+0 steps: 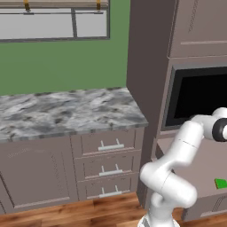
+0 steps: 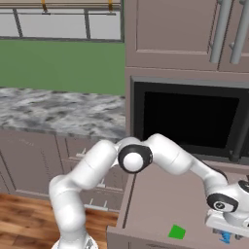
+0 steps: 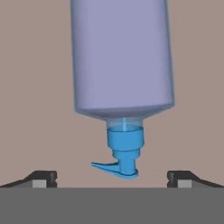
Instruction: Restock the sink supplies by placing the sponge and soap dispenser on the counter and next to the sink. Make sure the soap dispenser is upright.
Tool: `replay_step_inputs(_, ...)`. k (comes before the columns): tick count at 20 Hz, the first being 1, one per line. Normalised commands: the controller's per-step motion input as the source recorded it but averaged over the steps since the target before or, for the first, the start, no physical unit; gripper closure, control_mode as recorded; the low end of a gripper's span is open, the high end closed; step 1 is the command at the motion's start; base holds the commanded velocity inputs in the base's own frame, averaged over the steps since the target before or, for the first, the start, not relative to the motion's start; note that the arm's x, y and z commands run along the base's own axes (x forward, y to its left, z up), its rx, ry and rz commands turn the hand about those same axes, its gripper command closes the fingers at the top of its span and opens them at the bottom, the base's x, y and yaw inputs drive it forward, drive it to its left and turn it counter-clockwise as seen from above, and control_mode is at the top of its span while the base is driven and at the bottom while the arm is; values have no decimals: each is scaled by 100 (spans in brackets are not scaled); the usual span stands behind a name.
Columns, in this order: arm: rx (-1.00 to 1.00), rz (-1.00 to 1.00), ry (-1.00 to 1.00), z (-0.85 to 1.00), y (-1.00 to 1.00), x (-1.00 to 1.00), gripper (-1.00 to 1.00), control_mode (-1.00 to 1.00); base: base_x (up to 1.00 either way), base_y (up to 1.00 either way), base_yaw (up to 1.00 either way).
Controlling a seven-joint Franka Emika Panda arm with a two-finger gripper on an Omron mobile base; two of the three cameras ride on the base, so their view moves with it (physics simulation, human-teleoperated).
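In my hand view the soap dispenser (image 3: 122, 57) lies on a flat mauve-brown panel, its long axis running from 12 to 6 o'clock. The lavender body takes the upper half; the blue pump (image 3: 124, 153) points down toward 6, with its spout turned toward 9. My gripper (image 3: 112, 177) is released, jaws spread wide: one fingertip (image 3: 43, 178) sits at about 8 o'clock, the other at about 4, and the pump stands between them, touching neither. I cannot tell from this view whether the bottle is lying flat or standing.

In the right base view my arm reaches down to the open drawer (image 2: 160, 204) below the dark oven opening (image 2: 189, 116), with the hand at 4 o'clock of the picture. A speck of blue shows just under the hand there. A small green thing (image 2: 177, 232) lies on the drawer floor near 5 o'clock, well apart from the hand.

The left base view gives me the marbled surface (image 1: 66, 111) at 9 o'clock, with cabinet drawers (image 1: 108, 146) under it, and the green thing again at the right edge. The window (image 1: 53, 20) sits at 11 o'clock above a green wall.
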Motion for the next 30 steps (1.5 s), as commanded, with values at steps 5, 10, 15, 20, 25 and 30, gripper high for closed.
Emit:
replay_step_inputs(5,0,0,0,-34,-11,6,-100,-100,0,0,0)
replay_step_inputs(10,1,0,0,-15,-14,23,-100,-100,0,0,0)
replay_step_inputs(15,0,0,0,-21,0,25,-100,-100,0,0,0)
replay_step_inputs(20,0,0,0,-24,0,10,-100,-100,0,0,0)
replay_step_inputs(25,0,0,-1,-23,0,-1,-100,-100,0,0,0)
replay_step_inputs(30,0,0,-1,-26,2,-8,-100,-100,0,0,0)
